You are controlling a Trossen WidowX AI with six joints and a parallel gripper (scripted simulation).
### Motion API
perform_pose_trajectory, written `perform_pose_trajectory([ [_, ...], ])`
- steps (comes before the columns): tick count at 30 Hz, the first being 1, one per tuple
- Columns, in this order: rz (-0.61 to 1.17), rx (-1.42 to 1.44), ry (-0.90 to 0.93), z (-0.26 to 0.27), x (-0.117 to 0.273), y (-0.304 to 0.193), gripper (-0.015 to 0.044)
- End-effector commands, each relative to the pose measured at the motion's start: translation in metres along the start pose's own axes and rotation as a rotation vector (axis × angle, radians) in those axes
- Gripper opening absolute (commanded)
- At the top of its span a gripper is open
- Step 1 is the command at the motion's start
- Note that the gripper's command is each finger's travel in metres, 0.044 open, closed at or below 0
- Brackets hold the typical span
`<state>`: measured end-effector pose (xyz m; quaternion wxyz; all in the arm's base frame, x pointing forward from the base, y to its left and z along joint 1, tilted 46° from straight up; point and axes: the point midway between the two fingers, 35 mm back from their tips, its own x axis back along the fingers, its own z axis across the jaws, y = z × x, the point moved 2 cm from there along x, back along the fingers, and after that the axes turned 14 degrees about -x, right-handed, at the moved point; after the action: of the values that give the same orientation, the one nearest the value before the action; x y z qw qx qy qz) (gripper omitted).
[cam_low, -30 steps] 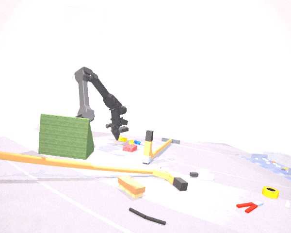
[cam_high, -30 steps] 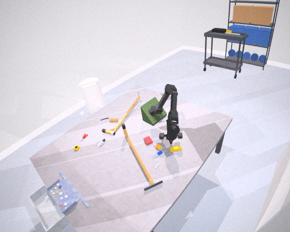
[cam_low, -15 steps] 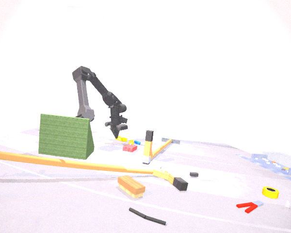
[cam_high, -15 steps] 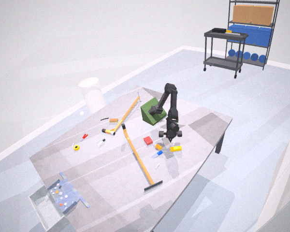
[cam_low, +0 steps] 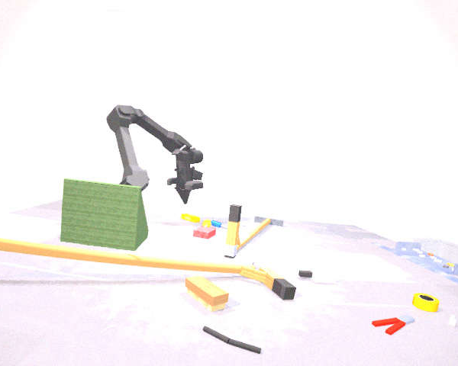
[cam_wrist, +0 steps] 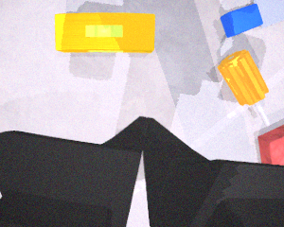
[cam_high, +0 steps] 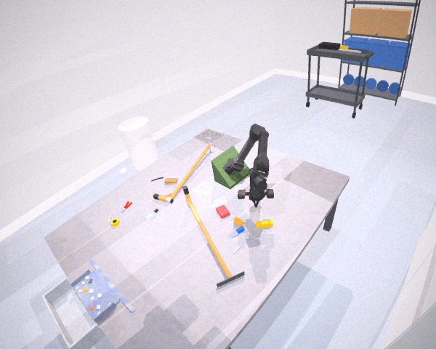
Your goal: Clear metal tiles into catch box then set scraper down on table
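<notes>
A black robot arm (cam_high: 262, 150) (cam_low: 127, 146) stands by a green wedge (cam_high: 227, 171) (cam_low: 101, 214) on a large table (cam_high: 143, 259) (cam_low: 103, 322). Its gripper (cam_high: 256, 205) (cam_low: 185, 202) (cam_wrist: 145, 124) points down above the table, fingertips together, holding nothing. Near it lie a yellow level (cam_high: 264, 224) (cam_low: 190, 217) (cam_wrist: 104, 33), an orange-handled tool (cam_high: 237, 221) (cam_low: 207, 223) (cam_wrist: 243, 78) and a red block (cam_high: 222, 211) (cam_low: 204, 232) (cam_wrist: 279, 146). Two long yellow-handled tools lie on the table; one has a wide dark blade (cam_high: 230, 280) (cam_low: 269, 220), apart from the gripper. Well away, small tiles (cam_high: 91, 290) (cam_low: 430, 254) are scattered on the bluish bench plate (cam_high: 105, 285) (cam_low: 408, 258), beside the pale catch box (cam_high: 57, 315) (cam_low: 454, 248).
</notes>
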<state>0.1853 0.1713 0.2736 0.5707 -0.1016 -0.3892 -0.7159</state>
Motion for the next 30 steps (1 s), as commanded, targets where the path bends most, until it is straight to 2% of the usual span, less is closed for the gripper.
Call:
perform_pose_trajectory([
  [1,-0.009,0.009,0.012,0.005,0.021,0.001,0.0000],
  [10,-0.011,0.005,0.008,0.004,0.029,0.002,0.0000],
  [30,-0.035,-0.124,-0.119,-0.059,0.016,0.052,0.0000],
])
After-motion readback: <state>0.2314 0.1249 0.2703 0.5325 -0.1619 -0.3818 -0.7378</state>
